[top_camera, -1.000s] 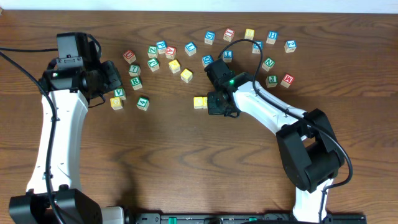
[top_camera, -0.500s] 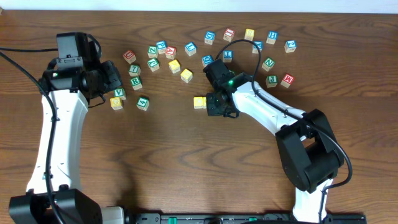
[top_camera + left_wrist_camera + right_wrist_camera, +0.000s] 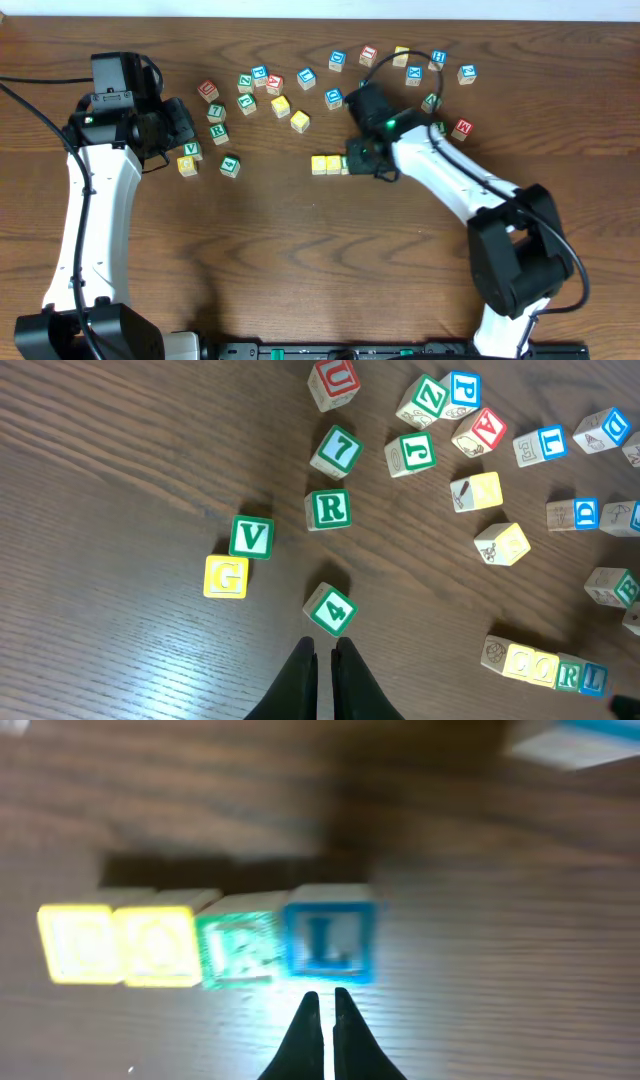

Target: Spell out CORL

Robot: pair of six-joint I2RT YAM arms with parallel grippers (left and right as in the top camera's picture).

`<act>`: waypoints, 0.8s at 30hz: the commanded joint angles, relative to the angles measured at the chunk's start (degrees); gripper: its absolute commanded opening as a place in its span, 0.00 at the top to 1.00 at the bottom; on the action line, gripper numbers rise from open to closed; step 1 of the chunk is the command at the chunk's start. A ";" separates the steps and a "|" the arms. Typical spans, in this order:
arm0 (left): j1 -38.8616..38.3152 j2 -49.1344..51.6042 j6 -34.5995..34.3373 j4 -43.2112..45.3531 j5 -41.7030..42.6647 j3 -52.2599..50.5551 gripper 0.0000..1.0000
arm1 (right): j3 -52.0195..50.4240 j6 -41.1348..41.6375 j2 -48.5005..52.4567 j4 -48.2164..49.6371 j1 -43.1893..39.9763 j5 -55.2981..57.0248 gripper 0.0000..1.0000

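Right tool (image 3: 322, 1000) closed, empty, beside CORL row (image 3: 215, 948).

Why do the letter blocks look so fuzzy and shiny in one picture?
Right wrist view: the row of four blocks is blurred, with bright glare on the table and a dark shadow behind it. Left wrist view: sharp, letters readable. Overhead view: sharp, evenly lit.

Dark wooden table (image 3: 300, 260), letter cubes lying on it.
Four cubes (image 3: 205, 948) sit touching in one straight row near mid-table: yellow, yellow, green R, blue L. Loose letter cubes (image 3: 280, 105) lie scattered across the far half, at odd angles.
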 commanded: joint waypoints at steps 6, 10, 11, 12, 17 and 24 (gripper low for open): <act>0.09 0.11 0.79 -0.11 -0.37 -0.52 0.92 | 0.76 1.46 -0.87 -0.22 -4.35 1.64 0.99; 0.09 0.11 0.79 -0.09 -0.37 -0.52 0.92 | 0.59 1.46 0.70 -0.15 -4.50 1.62 0.99; 0.09 0.11 0.76 -0.09 -0.37 -0.52 0.93 | 0.57 1.46 1.42 -0.04 -4.50 1.42 0.99; 0.09 0.11 0.79 -0.11 -0.37 -0.52 0.93 | 0.57 1.46 2.05 0.00 -4.48 1.16 0.99; 0.09 0.11 0.79 -0.13 -0.37 -0.52 0.92 | 0.57 1.42 3.69 0.11 -4.44 -0.35 0.99; 0.02 0.11 0.76 -0.11 -0.37 -0.52 0.92 | 0.55 -0.11 3.72 0.96 -4.44 -0.55 0.99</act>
